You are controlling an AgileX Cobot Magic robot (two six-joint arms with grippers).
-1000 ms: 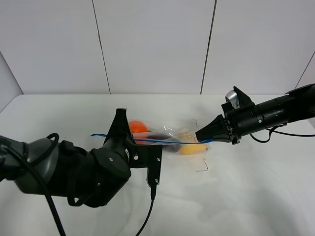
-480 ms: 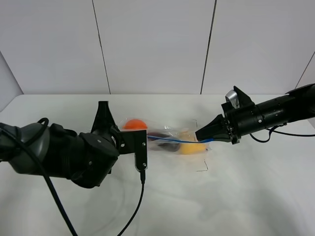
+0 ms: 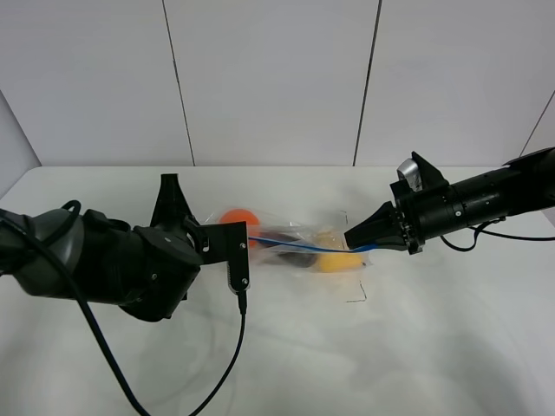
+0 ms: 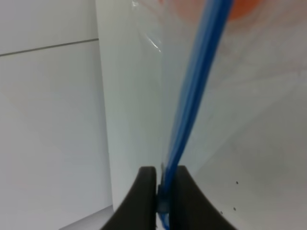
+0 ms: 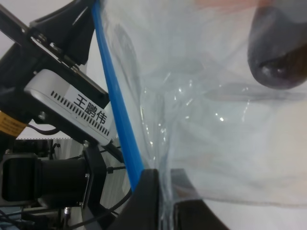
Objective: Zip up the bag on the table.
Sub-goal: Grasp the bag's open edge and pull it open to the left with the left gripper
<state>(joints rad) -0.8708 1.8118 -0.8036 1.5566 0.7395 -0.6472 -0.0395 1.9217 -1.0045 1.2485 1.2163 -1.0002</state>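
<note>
Sliding outward since a second ago, the left claw [image 4: 163,194] now sits nearer the bag's left end, its jaws pinched shut on the blue zipper strip [image 4: 192,110]. That stroke probably presses the seal together, so the zipping looks well under way. Beyond it the bag [image 3: 295,236] rests mid-counter [image 3: 416,338], with orange fruit [image 3: 236,218], dark fruit [image 3: 299,257] and yellow fruit [image 3: 336,261] inside. Farther right, the right claw [image 3: 351,241] is clamped on the strip's other end, keeping it taut. The left arm [image 3: 113,264] hides the bag's left corner, and I cannot tell whether the seal has actually joined.
</note>
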